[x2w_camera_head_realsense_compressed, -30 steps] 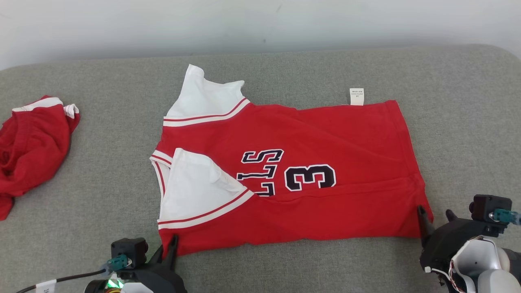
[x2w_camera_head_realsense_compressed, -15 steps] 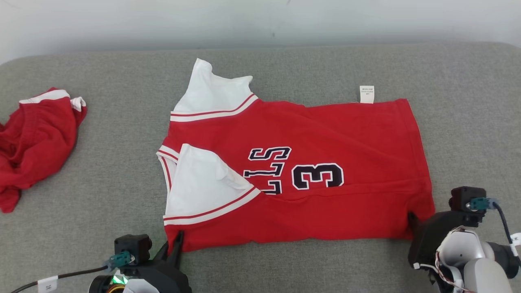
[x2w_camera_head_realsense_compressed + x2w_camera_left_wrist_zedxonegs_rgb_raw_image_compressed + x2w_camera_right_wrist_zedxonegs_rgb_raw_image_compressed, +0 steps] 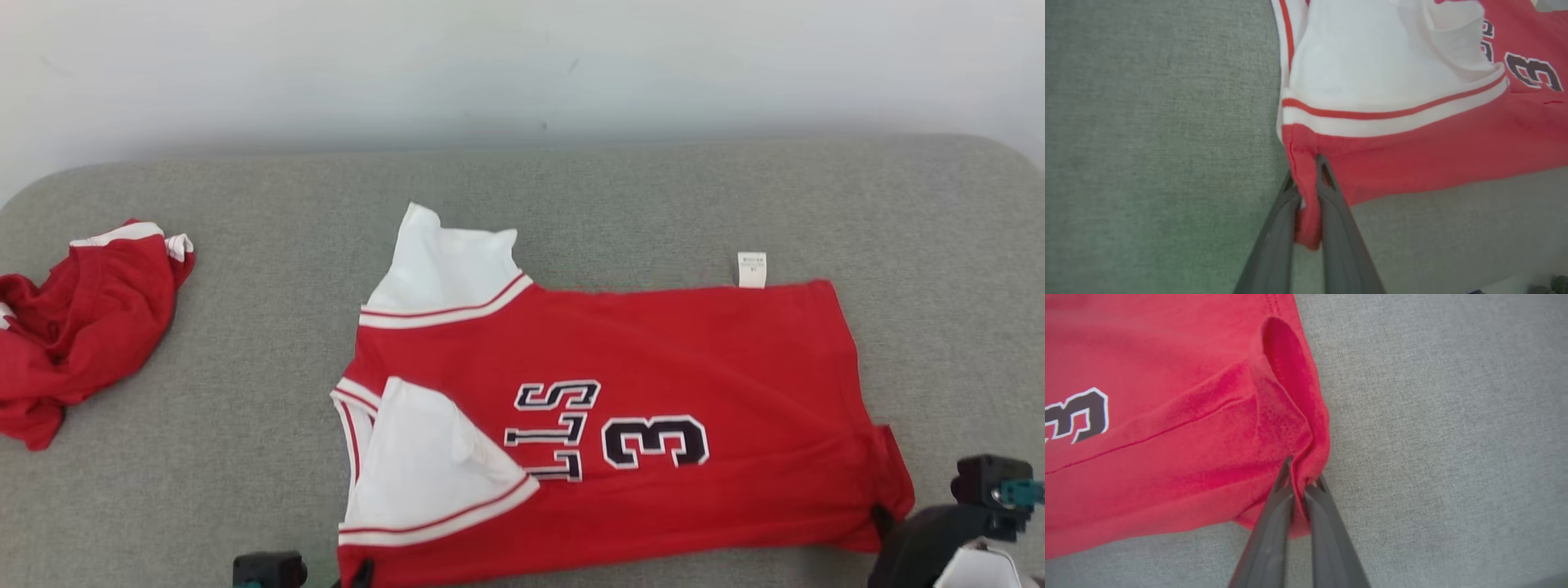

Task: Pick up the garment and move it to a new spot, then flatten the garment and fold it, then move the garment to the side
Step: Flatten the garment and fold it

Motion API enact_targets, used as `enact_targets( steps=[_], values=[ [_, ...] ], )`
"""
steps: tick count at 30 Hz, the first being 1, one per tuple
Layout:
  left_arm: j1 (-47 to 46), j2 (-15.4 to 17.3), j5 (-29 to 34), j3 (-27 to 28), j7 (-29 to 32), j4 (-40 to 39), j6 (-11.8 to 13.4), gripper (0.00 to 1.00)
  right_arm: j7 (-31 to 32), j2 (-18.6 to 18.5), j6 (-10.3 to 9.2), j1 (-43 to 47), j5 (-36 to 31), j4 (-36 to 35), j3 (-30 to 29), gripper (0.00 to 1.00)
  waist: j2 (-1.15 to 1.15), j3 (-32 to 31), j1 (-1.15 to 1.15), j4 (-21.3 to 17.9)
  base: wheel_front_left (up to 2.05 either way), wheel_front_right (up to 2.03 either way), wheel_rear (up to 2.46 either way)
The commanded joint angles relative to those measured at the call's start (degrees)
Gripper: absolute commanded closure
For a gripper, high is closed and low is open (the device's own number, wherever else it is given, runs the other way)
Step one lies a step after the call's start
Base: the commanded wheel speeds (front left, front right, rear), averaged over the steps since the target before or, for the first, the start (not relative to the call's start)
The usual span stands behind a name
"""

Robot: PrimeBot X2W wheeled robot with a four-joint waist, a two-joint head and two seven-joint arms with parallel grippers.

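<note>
The red basketball jersey [image 3: 620, 392] lies spread flat across the middle of the padded grey worktop [image 3: 245, 204]. Its collar end points to the robot's left and its hem to the right, with the number 3 facing up and the near white sleeve [image 3: 424, 465] folded in over the chest. It looks like light, limp knit cloth with no stiffness, so it would likely sag between any two holds and crease easily. The two corners of the near long edge seem the best places to take it, so that edge can be kept taut. The left end effector [image 3: 1308, 179] pinches the near shoulder corner just below the striped sleeve band, with red cloth bunched between its fingers. The right end effector [image 3: 1300, 475] is pressed together on the near hem corner, where the hem curls into a small fold. Both reach in low from the near edge, well apart from each other. A crumpled red garment [image 3: 82, 327] sits far to the left.
</note>
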Motion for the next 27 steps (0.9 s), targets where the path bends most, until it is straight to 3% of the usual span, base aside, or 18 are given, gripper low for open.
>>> enact_targets(
  steps=[1, 3, 4, 5, 6, 11, 18, 23, 27],
  values=[
    [1.27, 0.90, -0.23, 0.12, 0.22, -0.40, 0.64, 1.00, 0.03, 0.00, -0.01, 0.77, 0.51, -0.12, -0.55, 1.00, 0.00, -0.38, 0.00, -0.30, 0.00, 0.00, 0.00],
    [2.44, 1.69, -0.06, 0.08, 0.38, -2.17, 1.59, 1.00, -0.19, -0.01, -0.01, 1.70, 1.56, 0.08, -0.95, 1.00, 0.00, -0.49, 0.00, -0.34, 0.00, 0.00, 0.00],
    [2.97, 1.83, -0.20, 0.08, 0.52, -2.73, 1.91, 1.00, -0.30, -0.02, -0.01, 2.06, 1.91, 0.34, -1.12, 0.79, 0.00, -0.52, 0.00, -0.35, 0.00, 0.00, 0.00],
    [3.51, 1.75, -0.68, 0.03, 0.67, -3.17, 1.99, 0.59, -0.50, -0.02, -0.01, 2.33, 2.40, 0.72, -1.27, 0.00, 0.00, -0.56, 0.00, -0.37, 0.00, 0.00, 0.00],
    [3.94, 1.68, -1.00, 0.02, 0.90, -3.49, 2.11, 0.00, -0.84, -0.02, -0.01, 2.41, 2.82, 1.04, -1.48, 0.00, 0.00, -0.60, 0.00, -0.40, 0.00, 0.00, 0.00],
    [5.10, 1.73, -1.49, 0.53, 0.51, -4.31, 3.44, 0.00, -2.37, 0.06, 0.00, 1.49, 3.49, 1.70, -1.20, 0.00, 0.00, -0.88, 0.00, -0.70, 0.00, 0.00, 0.00],
    [2.39, 4.27, -0.82, 2.97, -0.10, -6.88, 4.72, 0.00, -0.79, 0.06, 0.00, -3.06, 2.22, -2.60, -1.51, 0.00, 0.00, -0.10, 0.00, -0.98, 0.00, 0.00, 0.00],
    [-4.99, 7.05, 1.29, 4.06, 2.38, -8.03, 3.75, 0.00, 5.55, 0.09, 0.00, -9.93, 1.93, -5.21, 0.01, 0.00, 0.00, 2.37, 0.00, -1.10, 0.00, 0.00, 0.00],
    [-11.74, 7.36, 1.97, 4.44, 4.97, -7.53, 2.05, 0.00, 8.81, -1.47, 0.00, -15.44, 0.23, -5.74, 0.90, 0.00, 0.00, 4.59, 0.00, -1.10, 0.00, 0.00, 0.00]
  ],
)
